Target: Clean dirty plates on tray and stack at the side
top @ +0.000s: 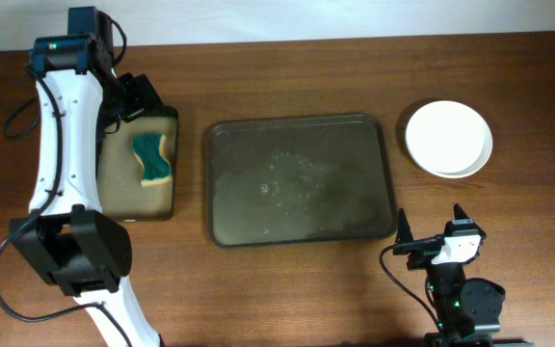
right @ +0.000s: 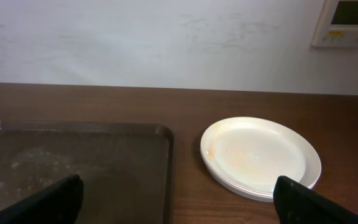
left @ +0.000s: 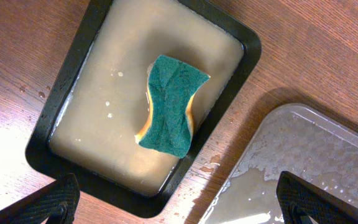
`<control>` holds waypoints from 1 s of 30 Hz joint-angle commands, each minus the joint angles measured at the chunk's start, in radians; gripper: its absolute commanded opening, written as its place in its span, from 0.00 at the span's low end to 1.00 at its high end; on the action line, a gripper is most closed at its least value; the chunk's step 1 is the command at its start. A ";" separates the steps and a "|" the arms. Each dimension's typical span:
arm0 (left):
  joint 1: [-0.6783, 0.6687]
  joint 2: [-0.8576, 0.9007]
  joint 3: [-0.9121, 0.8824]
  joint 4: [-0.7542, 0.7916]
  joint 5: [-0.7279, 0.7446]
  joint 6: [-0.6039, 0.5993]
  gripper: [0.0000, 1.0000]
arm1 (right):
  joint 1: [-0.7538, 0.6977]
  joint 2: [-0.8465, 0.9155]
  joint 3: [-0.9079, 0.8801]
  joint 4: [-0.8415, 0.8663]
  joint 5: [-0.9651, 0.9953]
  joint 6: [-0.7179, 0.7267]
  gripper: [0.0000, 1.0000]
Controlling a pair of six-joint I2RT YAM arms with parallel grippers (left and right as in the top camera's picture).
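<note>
The white plates [top: 448, 138] sit stacked on the table right of the tray; the right wrist view shows the stack [right: 260, 155] with a faint yellow smear on top. The large dark tray [top: 301, 179] holds only wet soapy film, and its corner shows in the left wrist view [left: 309, 168] and its right end in the right wrist view [right: 73, 162]. My left gripper [left: 179, 205] is open and empty above the small black tray [left: 61, 93]. My right gripper [top: 434, 238] is open and empty near the front edge, short of the plates.
The small black tray [top: 139, 202] at the left holds cloudy water and a green and yellow sponge [top: 152, 159], also seen from the left wrist [left: 169, 106]. Water drops lie on the wood between the two trays.
</note>
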 commanded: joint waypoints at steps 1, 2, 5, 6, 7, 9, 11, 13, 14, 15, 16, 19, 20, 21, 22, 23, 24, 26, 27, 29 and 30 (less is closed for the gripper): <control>0.008 -0.009 0.011 -0.001 0.007 0.006 0.99 | -0.006 -0.008 -0.005 -0.007 0.016 -0.006 0.98; 0.007 -0.007 0.011 -0.001 0.007 0.006 0.99 | -0.006 -0.008 -0.005 -0.007 0.016 -0.006 0.98; 0.007 -0.012 0.011 -0.001 0.007 0.006 0.99 | -0.006 -0.008 -0.005 -0.007 0.016 -0.006 0.98; 0.007 -0.016 0.011 -0.001 0.007 0.006 1.00 | -0.006 -0.008 -0.005 -0.007 0.016 -0.006 0.98; 0.007 -0.023 0.011 -0.008 -0.014 0.007 1.00 | -0.006 -0.008 -0.005 -0.007 0.016 -0.006 0.98; 0.008 -0.041 0.011 -0.028 -0.048 0.006 0.99 | -0.006 -0.008 -0.005 -0.007 0.016 -0.006 0.98; 0.008 -0.069 0.011 -0.045 -0.046 0.006 0.99 | -0.006 -0.008 -0.005 -0.007 0.016 -0.006 0.98; 0.008 -0.099 0.011 -0.072 -0.047 0.006 0.99 | -0.006 -0.008 -0.005 -0.007 0.016 -0.006 0.98; 0.007 -0.122 0.004 -0.084 -0.046 0.006 0.99 | -0.006 -0.008 -0.005 -0.007 0.016 -0.006 0.98; 0.005 -0.156 -0.019 -0.079 -0.047 0.007 0.99 | -0.006 -0.008 -0.005 -0.007 0.016 -0.006 0.98; 0.003 -0.187 -0.045 -0.068 -0.048 0.009 0.99 | -0.006 -0.008 -0.005 -0.007 0.016 -0.006 0.98; -0.013 -0.360 -0.224 0.047 -0.047 0.082 0.99 | -0.006 -0.008 -0.005 -0.007 0.016 -0.006 0.98; -0.022 -0.434 -0.311 0.107 -0.046 0.097 0.99 | -0.006 -0.008 -0.005 -0.007 0.016 -0.006 0.98; -0.036 -0.541 -0.441 0.195 -0.046 0.111 0.99 | -0.006 -0.008 -0.005 -0.007 0.016 -0.006 0.98; -0.048 -0.623 -0.538 0.263 -0.044 0.121 0.99 | -0.006 -0.008 -0.005 -0.007 0.016 -0.006 0.98; -0.057 -0.692 -0.620 0.322 -0.037 0.131 1.00 | -0.006 -0.008 -0.005 -0.007 0.016 -0.006 0.98; -0.069 -0.780 -0.727 0.400 -0.031 0.140 0.99 | -0.006 -0.008 -0.005 -0.007 0.016 -0.006 0.98; -0.086 -0.962 -0.936 0.557 0.002 0.161 0.99 | -0.006 -0.008 -0.005 -0.007 0.016 -0.006 0.98; -0.090 -1.043 -1.025 0.625 0.018 0.163 0.99 | -0.006 -0.008 -0.005 -0.007 0.016 -0.006 0.98; -0.093 -1.188 -1.176 0.735 0.046 0.163 0.99 | -0.006 -0.008 -0.005 -0.007 0.016 -0.006 0.98; -0.093 -1.246 -1.236 0.779 0.058 0.164 0.99 | -0.006 -0.008 -0.005 -0.007 0.016 -0.006 0.98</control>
